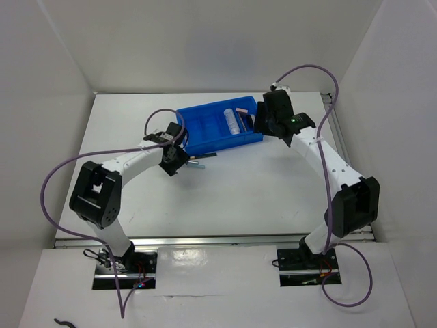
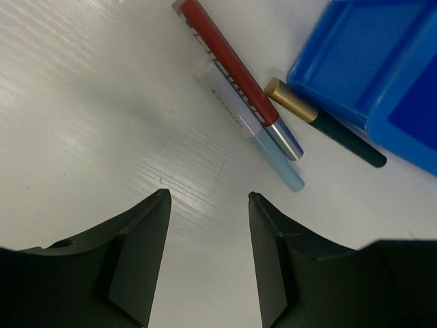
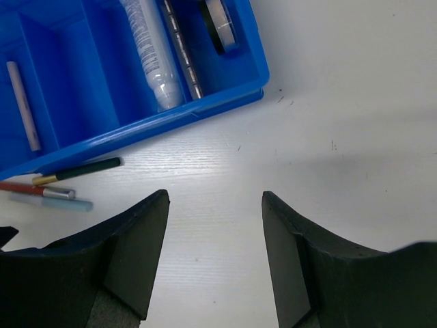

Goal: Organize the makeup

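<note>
Three loose pencils (image 2: 235, 68), tube (image 3: 151, 55) in tray (image 3: 136, 128)

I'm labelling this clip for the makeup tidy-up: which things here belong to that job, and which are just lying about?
Job: red pencil, pale blue pencil, gold-capped dark pencil, clear-white tube, round compact, long dark palette, thin pale stick, blue plastic compartment tray.
Lying about: purple cables, small black hook.
</note>
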Robot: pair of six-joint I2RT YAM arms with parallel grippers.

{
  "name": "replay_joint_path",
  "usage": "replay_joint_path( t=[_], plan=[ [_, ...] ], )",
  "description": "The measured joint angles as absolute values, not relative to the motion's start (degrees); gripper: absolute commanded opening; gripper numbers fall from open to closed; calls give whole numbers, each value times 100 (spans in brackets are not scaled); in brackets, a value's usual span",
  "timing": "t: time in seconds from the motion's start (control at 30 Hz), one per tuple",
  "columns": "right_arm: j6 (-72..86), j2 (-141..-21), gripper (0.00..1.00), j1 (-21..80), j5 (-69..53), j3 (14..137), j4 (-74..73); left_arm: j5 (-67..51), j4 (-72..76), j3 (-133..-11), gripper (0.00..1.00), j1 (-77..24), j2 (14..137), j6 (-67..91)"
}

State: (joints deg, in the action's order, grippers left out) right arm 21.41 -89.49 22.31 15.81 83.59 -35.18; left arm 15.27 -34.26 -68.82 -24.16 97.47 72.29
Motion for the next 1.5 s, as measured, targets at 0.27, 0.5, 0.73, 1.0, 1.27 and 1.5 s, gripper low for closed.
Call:
replay_joint_path(
  t=[0.27,0.5,0.73,1.0,1.27,1.5],
  plan=[
    [2112,-8884,64,2231,1584,8281,-3538,1675,-3343,-6882,56,-2263,10020,7710],
    [2064,-8884,64,2231,1586,8281,-3544,1664,-3109,-6882,55,-2147,10353,7848],
    [2043,-8884,64,2231,1584,8281,-3559,1616,-2886,-6882,55,-2062,10499,7848],
    [2029,-8886,64,2231,1586,8281,-3570,1470,-2622,-6884,52,-2032,10634,7839],
    [2027,-8886,64,2231,1584,8281,-3586,1426,-2689,-7131,47,-2027,10838,7839],
    [2027,-8886,64,2231,1584,8281,-3627,1428,-2606,-7006,63,-2023,10726,7791]
  ],
)
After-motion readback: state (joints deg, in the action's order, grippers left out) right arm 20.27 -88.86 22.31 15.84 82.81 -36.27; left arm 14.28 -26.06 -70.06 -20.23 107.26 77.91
